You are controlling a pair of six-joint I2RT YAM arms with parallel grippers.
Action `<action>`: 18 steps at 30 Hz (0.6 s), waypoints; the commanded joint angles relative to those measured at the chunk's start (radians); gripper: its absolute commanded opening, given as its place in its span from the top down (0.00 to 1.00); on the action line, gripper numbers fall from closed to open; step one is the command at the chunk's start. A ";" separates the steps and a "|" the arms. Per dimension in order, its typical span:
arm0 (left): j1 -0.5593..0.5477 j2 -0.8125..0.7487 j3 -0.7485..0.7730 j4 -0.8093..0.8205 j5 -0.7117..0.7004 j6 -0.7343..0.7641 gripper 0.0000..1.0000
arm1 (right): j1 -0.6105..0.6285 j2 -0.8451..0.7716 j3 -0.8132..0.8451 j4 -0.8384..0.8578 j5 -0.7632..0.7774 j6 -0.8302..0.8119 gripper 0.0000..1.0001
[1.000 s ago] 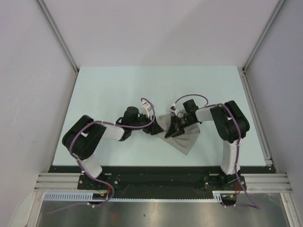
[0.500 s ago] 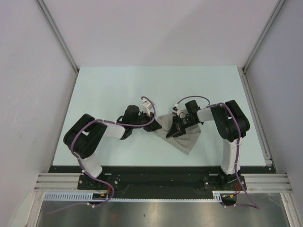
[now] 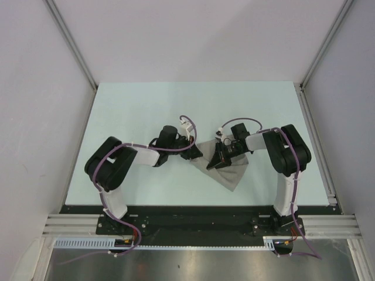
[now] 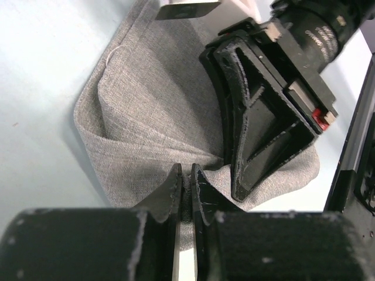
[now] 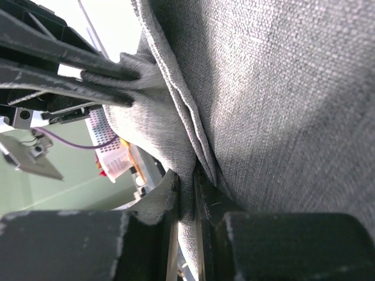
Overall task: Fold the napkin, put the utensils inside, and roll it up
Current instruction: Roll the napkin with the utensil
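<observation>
The grey napkin lies crumpled right of the table's middle, between the two grippers. My left gripper is at the napkin's left corner. In the left wrist view its jaws are shut on a pinched fold of the napkin. My right gripper sits on the cloth close by. In the right wrist view it is shut on a hanging edge of the napkin. Each wrist view also shows the other gripper's black fingers a short way off. The utensils are out of view.
The pale table top is bounded by white walls with metal rails along the right side. A black strip at the near edge carries both arm bases. Purple cables loop over both wrists.
My left gripper has moved right to the napkin's left corner and closed on a fold of it. The right gripper has stayed on the cloth, almost still.
</observation>
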 commanded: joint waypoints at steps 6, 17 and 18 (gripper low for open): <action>-0.009 0.072 0.051 -0.260 -0.069 0.009 1.00 | -0.025 -0.140 -0.017 -0.057 0.245 -0.070 0.60; -0.007 0.066 0.051 -0.288 -0.112 -0.006 1.00 | 0.051 -0.418 -0.081 -0.211 0.502 -0.182 0.36; -0.007 0.063 0.048 -0.288 -0.115 -0.007 1.00 | 0.077 -0.438 -0.103 -0.218 0.527 -0.180 0.35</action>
